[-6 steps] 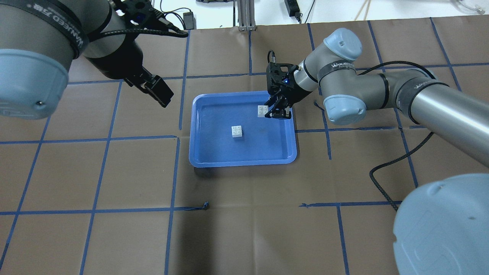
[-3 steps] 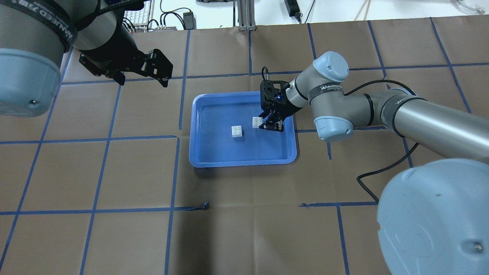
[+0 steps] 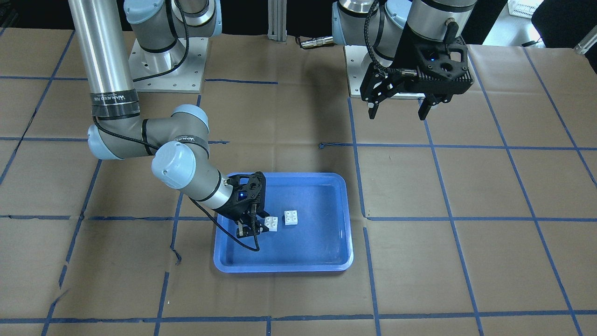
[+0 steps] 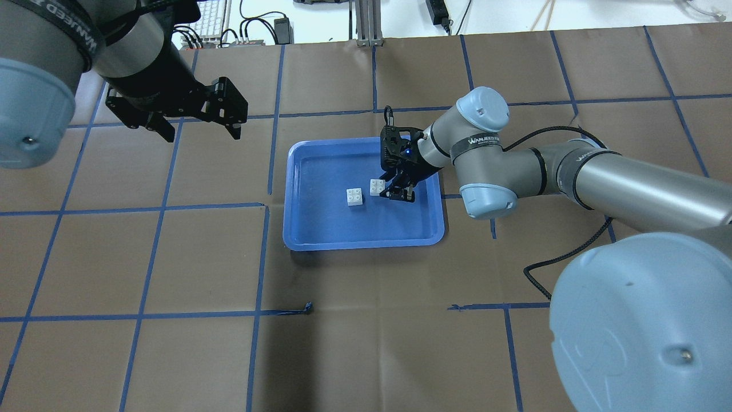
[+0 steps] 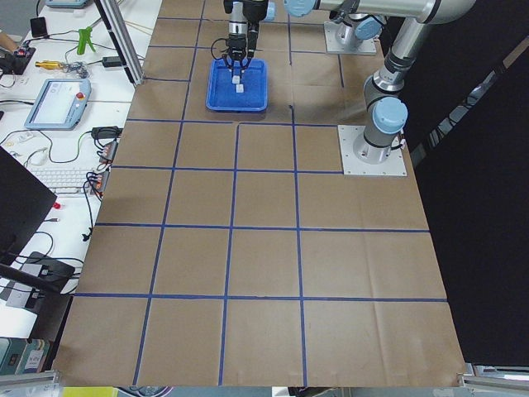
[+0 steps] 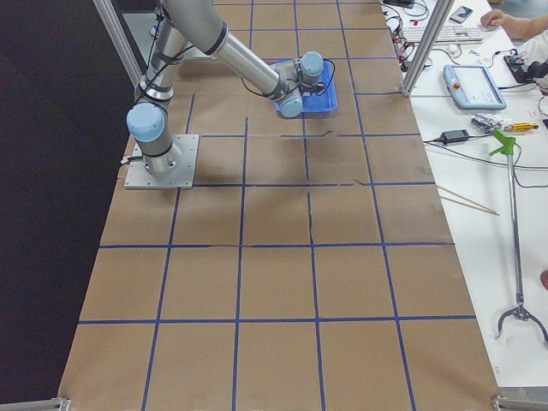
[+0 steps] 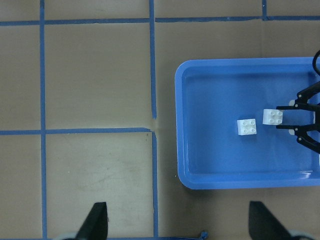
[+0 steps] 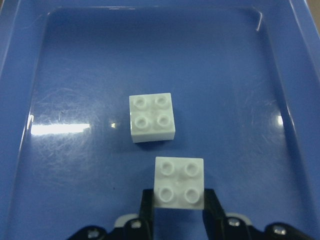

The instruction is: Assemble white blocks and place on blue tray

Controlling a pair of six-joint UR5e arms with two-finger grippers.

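The blue tray (image 4: 343, 229) lies mid-table. One white block (image 4: 355, 197) rests studs-up on its floor. My right gripper (image 4: 388, 190) is shut on the second white block (image 4: 377, 187) and holds it studs-up, low over the tray. That block is just beside the resting one, with a small gap between them. The right wrist view shows the held block (image 8: 179, 182) between the fingers (image 8: 146, 205), with the resting block (image 8: 152, 117) ahead. My left gripper (image 4: 200, 129) is open and empty, high over the table left of the tray.
Brown paper with blue tape lines (image 4: 269, 206) covers the table. The right arm's black cable (image 4: 572, 252) hangs over the table to the right of the tray. The arm bases (image 3: 168, 60) stand at the robot's edge of the table.
My right gripper has carried its white block from the tray's far right corner toward the middle, close to the resting block. My left gripper has turned and drawn back leftward.
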